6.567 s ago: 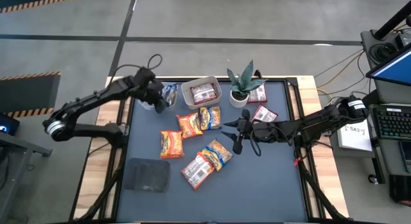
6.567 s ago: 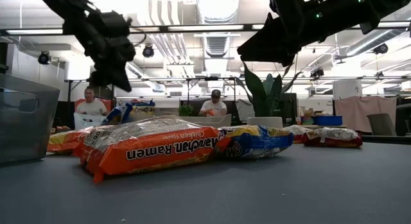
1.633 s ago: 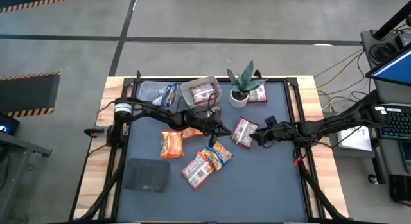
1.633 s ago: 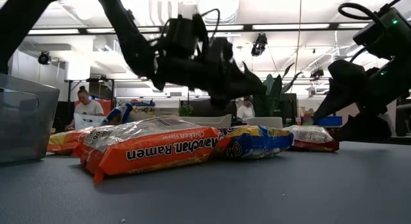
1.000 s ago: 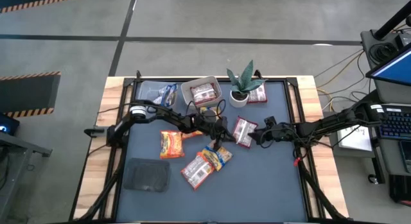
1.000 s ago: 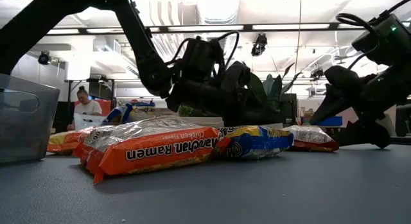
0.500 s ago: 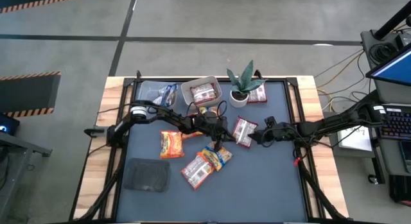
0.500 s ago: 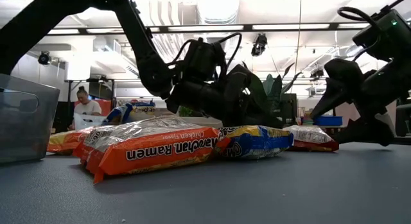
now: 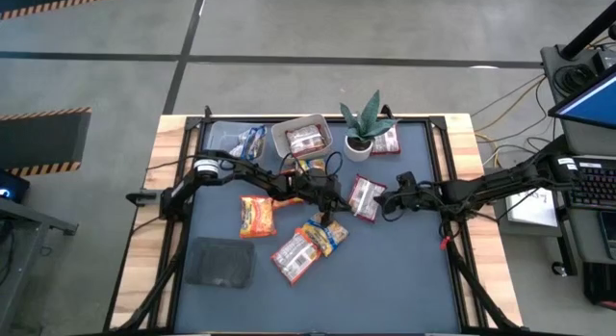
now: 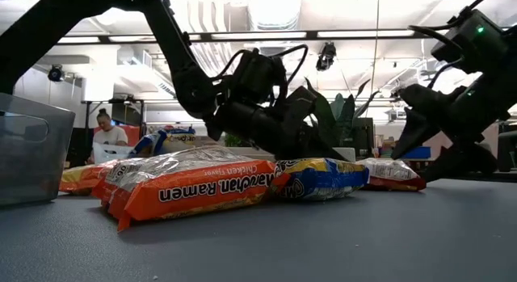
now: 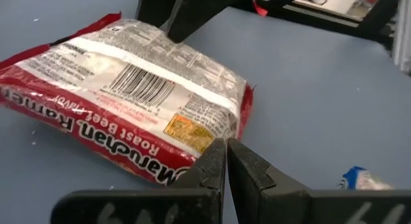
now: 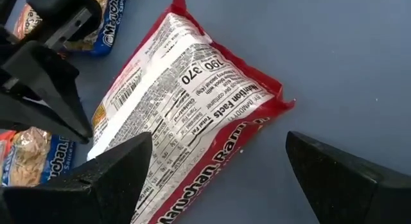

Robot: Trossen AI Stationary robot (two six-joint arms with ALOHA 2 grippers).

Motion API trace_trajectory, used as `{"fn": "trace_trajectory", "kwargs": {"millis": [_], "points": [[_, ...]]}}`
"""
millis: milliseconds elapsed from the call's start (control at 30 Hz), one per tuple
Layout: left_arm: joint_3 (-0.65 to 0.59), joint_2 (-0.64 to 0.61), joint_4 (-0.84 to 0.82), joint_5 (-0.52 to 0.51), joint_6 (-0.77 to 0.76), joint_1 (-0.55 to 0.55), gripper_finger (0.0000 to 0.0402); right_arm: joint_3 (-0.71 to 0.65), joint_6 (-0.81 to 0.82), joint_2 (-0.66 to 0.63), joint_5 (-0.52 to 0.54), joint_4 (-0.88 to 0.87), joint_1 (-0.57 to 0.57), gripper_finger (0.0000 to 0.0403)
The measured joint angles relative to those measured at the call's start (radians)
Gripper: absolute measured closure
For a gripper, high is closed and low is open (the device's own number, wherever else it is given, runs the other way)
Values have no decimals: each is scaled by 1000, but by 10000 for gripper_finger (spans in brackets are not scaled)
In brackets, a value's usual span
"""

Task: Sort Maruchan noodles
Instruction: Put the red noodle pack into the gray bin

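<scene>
A red-and-white Maruchan packet (image 9: 366, 196) lies flat at mid-table, printed back up, between my two grippers. My left gripper (image 11: 225, 150) is shut, slanting down, its tips at the packet's near-left edge. My right gripper (image 12: 218, 137) hovers open over the packet's right end (image 12: 257, 89), one finger on each side, touching nothing. A blue-yellow packet (image 9: 328, 232), another red one (image 9: 295, 256) and an orange one (image 9: 257, 216) lie nearer the front. One clear tub (image 9: 302, 139) holds a red packet, another (image 9: 239, 142) a blue one. My left gripper's shut fingertips (image 11: 217, 153) stand at the red seam edge (image 11: 192, 169) of the packet, coming from the table's left and slanting down. The tips overlap that edge in the wrist view, so I cannot tell whether they touch it. The packet lies flat on the table.
A potted plant (image 9: 363, 129) stands at the back, with a red packet (image 9: 386, 142) beside it. A dark grey bin stands at the front left. An orange packet (image 9: 287, 189) lies under my left arm. The front right of the mat (image 9: 404, 278) is bare.
My right gripper has come down and opened wider over the red packet. My left gripper, still shut, has tipped slightly further down beside it. The packet lies where it was.
</scene>
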Motion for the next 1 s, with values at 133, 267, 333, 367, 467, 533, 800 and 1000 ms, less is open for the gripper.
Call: {"fn": "trace_trajectory", "kwargs": {"millis": [133,267,333,367,467,533,800,1000], "points": [[-1,0,-28,-72,9,0,402,0,-28,32,16,46,0,55],[-2,0,-44,-83,9,0,402,0,-73,91,21,157,0,55],[-2,0,-50,-86,10,0,402,0,-91,128,22,227,0,55],[-2,0,-50,-87,9,0,402,0,-98,144,20,254,0,55],[-2,0,-50,-88,7,0,402,0,-108,204,19,325,0,55],[-2,0,-54,-88,7,0,402,0,-107,246,15,370,0,55],[-2,-1,-123,-107,-12,-3,402,-1,-172,455,-2,651,0,55],[-2,-1,-121,-107,-15,-5,402,-1,-225,558,-55,861,0,69]]}}
